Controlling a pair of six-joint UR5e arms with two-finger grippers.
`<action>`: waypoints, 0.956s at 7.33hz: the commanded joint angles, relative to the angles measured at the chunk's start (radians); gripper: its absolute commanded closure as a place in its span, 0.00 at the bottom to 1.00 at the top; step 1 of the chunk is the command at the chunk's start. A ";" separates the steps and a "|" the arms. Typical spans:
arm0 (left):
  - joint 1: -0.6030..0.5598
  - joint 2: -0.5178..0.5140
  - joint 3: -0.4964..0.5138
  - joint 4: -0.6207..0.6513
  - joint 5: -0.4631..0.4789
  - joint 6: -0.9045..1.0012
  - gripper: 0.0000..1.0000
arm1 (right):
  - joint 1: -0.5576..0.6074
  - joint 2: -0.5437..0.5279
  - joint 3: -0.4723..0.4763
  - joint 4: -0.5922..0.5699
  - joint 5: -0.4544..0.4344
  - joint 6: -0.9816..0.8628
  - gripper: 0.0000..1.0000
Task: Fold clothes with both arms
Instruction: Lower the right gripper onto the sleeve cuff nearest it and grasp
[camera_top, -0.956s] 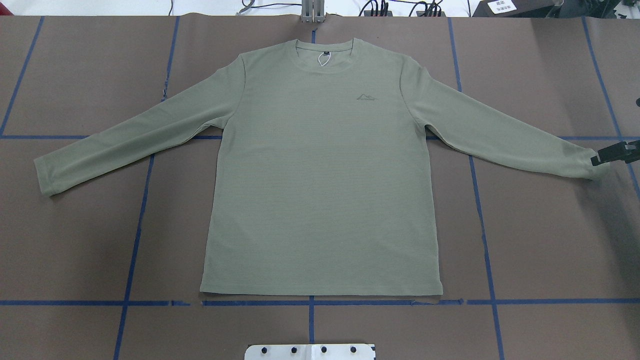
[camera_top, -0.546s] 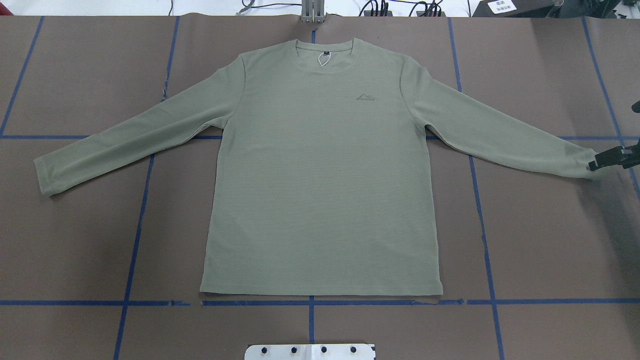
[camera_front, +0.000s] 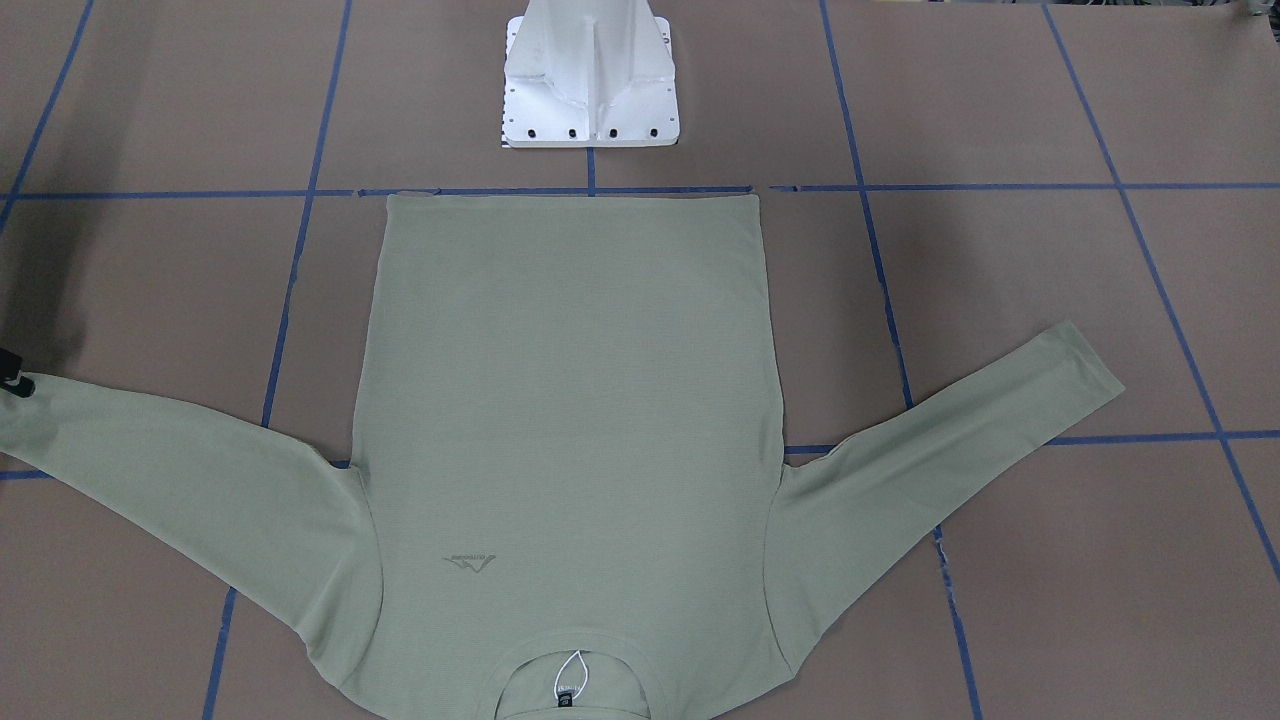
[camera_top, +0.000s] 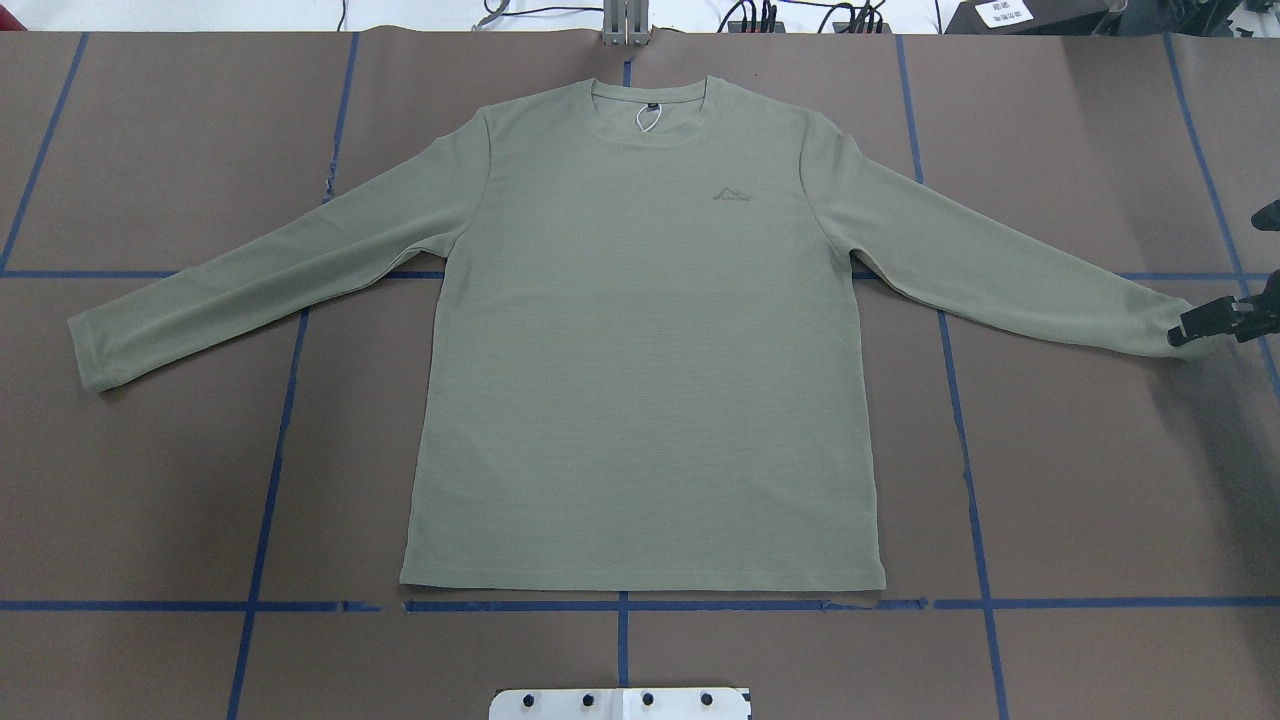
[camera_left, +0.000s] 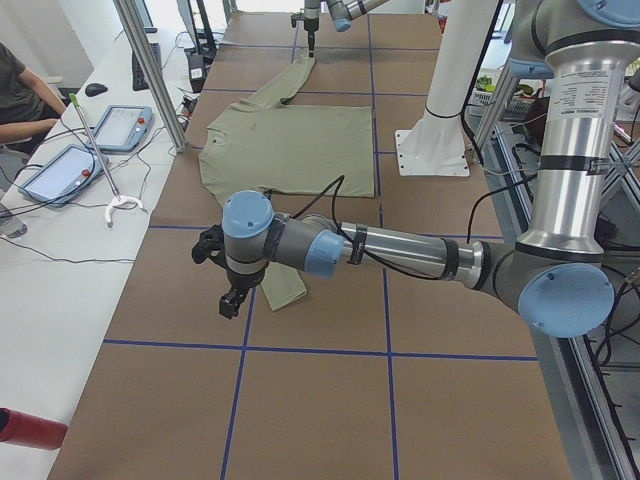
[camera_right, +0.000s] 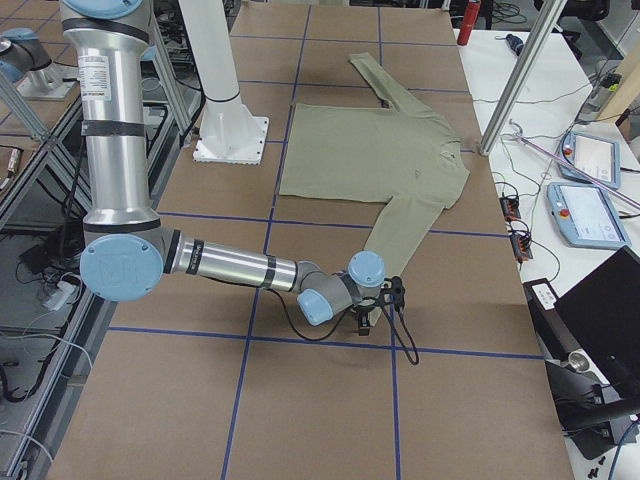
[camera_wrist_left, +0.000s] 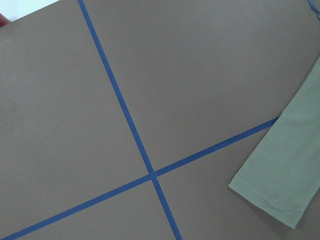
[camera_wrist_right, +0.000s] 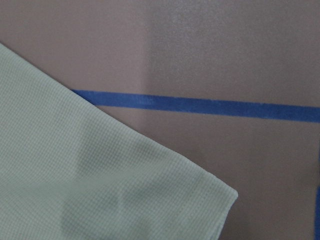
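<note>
The pale sage-green shirt lies flat and face up on the brown table, neck at the far side and both sleeves spread out. My right gripper comes in from the right edge with its black tip over the right cuff. The right wrist view shows that cuff close up, with no fingers in frame, but the gripper is open. My left gripper shows only in the exterior left view. It points down beside the left cuff, and it is open.
Blue tape lines divide the brown table cover. The white pedestal base stands just beyond the shirt's hem. A side table holds tablets and cables, and a person's arm rests there. A metal post stands at the table's far edge.
The right gripper's tip has crept a little leftward and toward the robot, further over the right cuff. The shirt has not moved.
</note>
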 joint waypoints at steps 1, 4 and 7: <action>0.000 0.000 0.001 0.000 0.000 0.000 0.00 | -0.004 0.000 -0.001 -0.002 0.003 0.001 0.15; 0.000 0.000 -0.002 0.000 0.000 0.000 0.00 | -0.004 0.000 -0.002 -0.002 0.004 0.001 0.57; 0.000 0.002 -0.011 0.002 0.000 -0.003 0.00 | -0.003 0.000 0.007 0.000 0.012 0.001 0.97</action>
